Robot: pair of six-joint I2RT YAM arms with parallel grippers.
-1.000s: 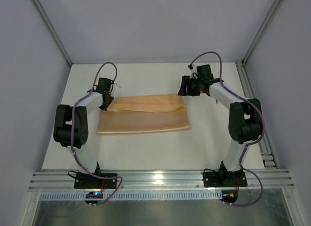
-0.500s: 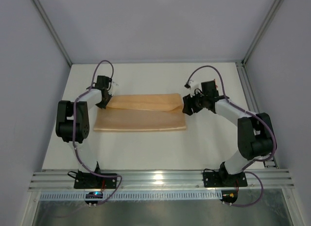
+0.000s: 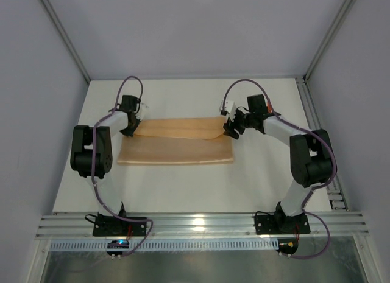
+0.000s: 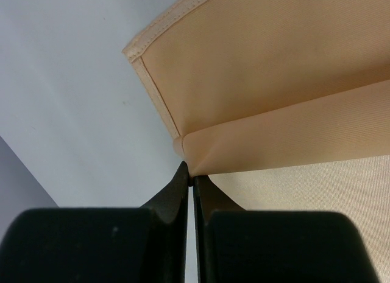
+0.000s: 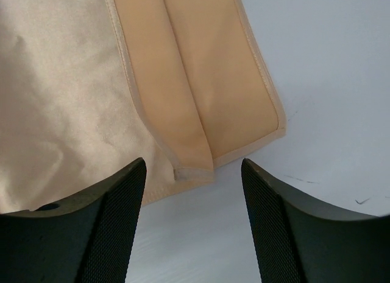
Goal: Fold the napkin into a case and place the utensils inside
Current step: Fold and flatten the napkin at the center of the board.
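Note:
The peach-orange napkin (image 3: 177, 146) lies on the white table, its far part folded over toward me into a narrower band (image 3: 180, 128). My left gripper (image 3: 130, 131) sits at the band's left end, shut on the fold's corner (image 4: 189, 167); the cloth (image 4: 274, 82) fans out beyond the tips (image 4: 192, 176). My right gripper (image 3: 230, 128) hovers at the napkin's right edge, open, with the folded flap's corner (image 5: 195, 171) just ahead of the gap between its fingers (image 5: 192, 173) and nothing held. A red utensil shows partly behind my right arm.
Grey enclosure walls stand on three sides. A metal rail (image 3: 201, 224) runs along the near edge by the arm bases, and another rail (image 3: 315, 115) lines the table's right side. Bare white table (image 3: 183, 185) lies between napkin and bases.
My right gripper came down a little at the napkin's right edge and opened wider. The left gripper shifted slightly and stayed shut on the fold corner.

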